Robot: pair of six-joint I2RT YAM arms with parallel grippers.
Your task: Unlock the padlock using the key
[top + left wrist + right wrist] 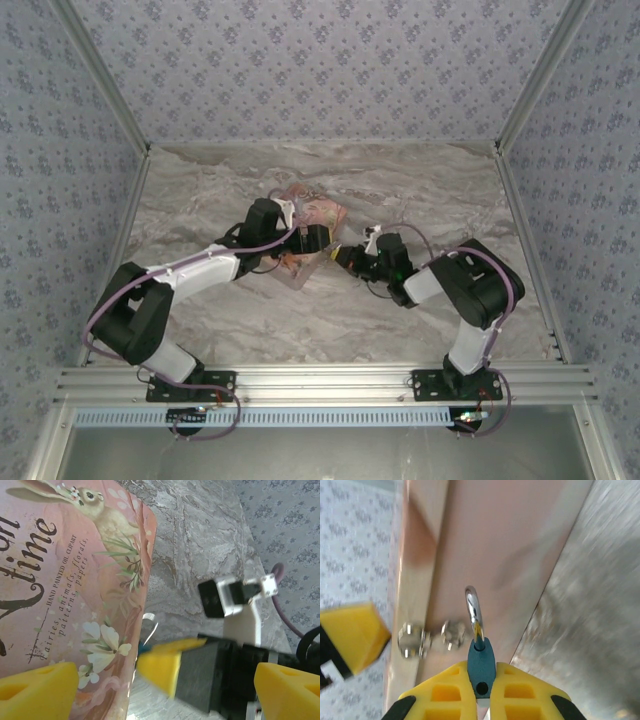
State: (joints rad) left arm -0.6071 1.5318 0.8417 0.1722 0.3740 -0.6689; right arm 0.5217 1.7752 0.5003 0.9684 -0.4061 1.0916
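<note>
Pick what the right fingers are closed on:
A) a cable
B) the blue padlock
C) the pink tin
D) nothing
B: in the right wrist view the right fingers pinch the blue padlock by its body, its metal loop pointing up along the pink tin.

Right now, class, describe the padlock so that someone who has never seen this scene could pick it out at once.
Find the pink rabbit tin in the middle of the marble table. At its side, the right gripper pinches the padlock between yellow fingers. Unlike the big tin, it is tiny and blue, with a silver shackle.
</note>
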